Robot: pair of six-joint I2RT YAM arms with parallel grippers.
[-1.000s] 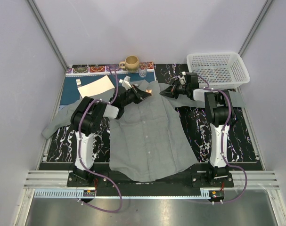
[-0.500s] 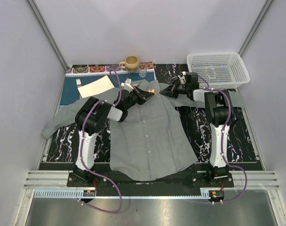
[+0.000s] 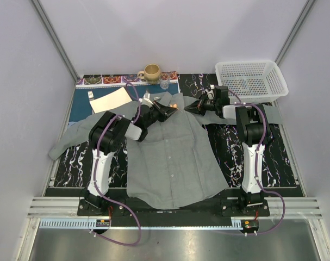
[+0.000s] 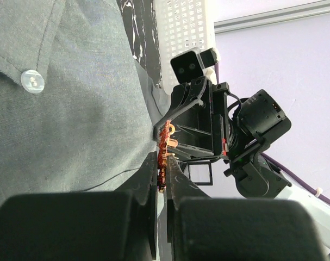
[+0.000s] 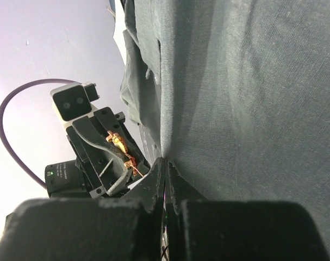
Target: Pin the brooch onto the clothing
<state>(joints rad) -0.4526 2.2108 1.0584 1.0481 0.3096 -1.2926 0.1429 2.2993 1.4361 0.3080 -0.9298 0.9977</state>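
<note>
Left wrist view: the tiny orange-red flower-like brooch (image 4: 166, 138) is seen edge-on, clamped between the nearly closed jaws of the left gripper (image 4: 163, 166). It is held just beside the edge of the grey long-sleeved button-up shirt (image 4: 72, 98), at its neck end; contact cannot be told. Compared with a second ago, brooch and gripper are found slightly nearer the right gripper (image 5: 163, 162), which is unmoved and closed on a raised fold of shirt. The approach is judged nearly finished, the pinning not yet done. From above, the brooch is reduced to an orange speck, yet the whole spread shirt is shown.
</note>
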